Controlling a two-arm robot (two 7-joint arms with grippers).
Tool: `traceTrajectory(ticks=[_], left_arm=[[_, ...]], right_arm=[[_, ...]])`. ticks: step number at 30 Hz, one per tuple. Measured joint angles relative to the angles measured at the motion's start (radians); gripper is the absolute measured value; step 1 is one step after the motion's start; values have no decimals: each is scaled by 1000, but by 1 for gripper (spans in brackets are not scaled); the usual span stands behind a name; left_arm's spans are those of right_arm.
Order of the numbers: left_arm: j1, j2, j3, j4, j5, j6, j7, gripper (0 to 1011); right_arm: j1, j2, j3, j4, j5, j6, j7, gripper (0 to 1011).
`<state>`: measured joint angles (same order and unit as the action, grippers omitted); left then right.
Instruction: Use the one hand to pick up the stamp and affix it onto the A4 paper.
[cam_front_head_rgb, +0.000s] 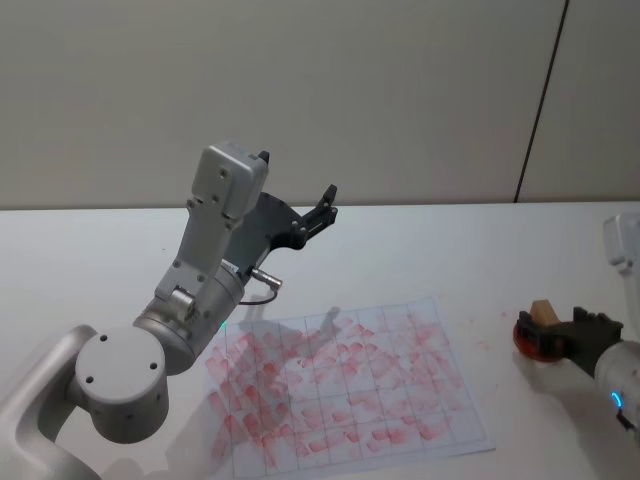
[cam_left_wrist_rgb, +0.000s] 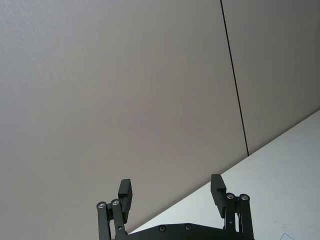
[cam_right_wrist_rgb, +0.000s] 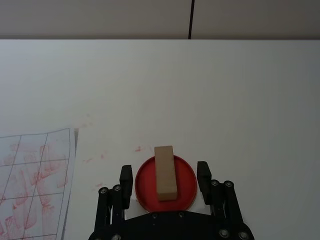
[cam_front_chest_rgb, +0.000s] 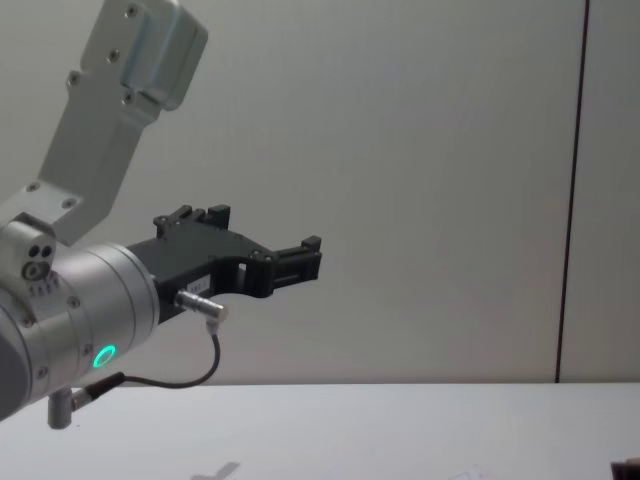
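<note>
The stamp (cam_front_head_rgb: 542, 312), a light brown wooden block, rests on a round red ink pad (cam_front_head_rgb: 532, 342) at the table's right. My right gripper (cam_front_head_rgb: 562, 338) is open just in front of it. In the right wrist view the stamp (cam_right_wrist_rgb: 165, 172) sits on the pad (cam_right_wrist_rgb: 144, 184) between the spread fingers of the right gripper (cam_right_wrist_rgb: 164, 171), untouched by either. The A4 paper (cam_front_head_rgb: 340, 385), a grid covered with red stamp marks, lies flat at the centre front, and its corner (cam_right_wrist_rgb: 30, 175) is to the pad's left. My left gripper (cam_front_head_rgb: 300, 178) is raised high over the table, open and empty.
The bulky left arm (cam_front_head_rgb: 200, 280) rises over the paper's left side and casts a shadow on it. Faint red smudges (cam_right_wrist_rgb: 95, 159) mark the white table between paper and pad. A pale wall with a dark vertical seam (cam_front_head_rgb: 540, 100) stands behind the table.
</note>
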<state>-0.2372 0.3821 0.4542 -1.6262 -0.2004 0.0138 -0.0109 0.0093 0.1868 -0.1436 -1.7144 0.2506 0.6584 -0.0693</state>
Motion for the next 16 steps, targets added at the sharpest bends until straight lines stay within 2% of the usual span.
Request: traceTrajectory(ticks=[3, 4, 6, 7, 10, 16], left_arm=[[0, 0, 0, 0, 0, 0, 0, 1001], [0, 0, 0, 0, 0, 0, 0, 1001], [0, 0, 0, 0, 0, 0, 0, 1002], [0, 0, 0, 0, 0, 0, 0, 1001], [0, 0, 0, 0, 0, 0, 0, 1001], [0, 0, 0, 0, 0, 0, 0, 1001]], right_arm=[[-5, 2, 0, -9, -7, -20, 5, 805], [-10, 4, 0, -16, -12, -33, 8, 861], [-15, 6, 0, -24, -17, -48, 10, 912], [-20, 7, 0, -32, -23, -66, 13, 912], [-33, 11, 0, -48, -35, -102, 17, 1000], [-63, 19, -3, -85, -61, -180, 21, 1001]])
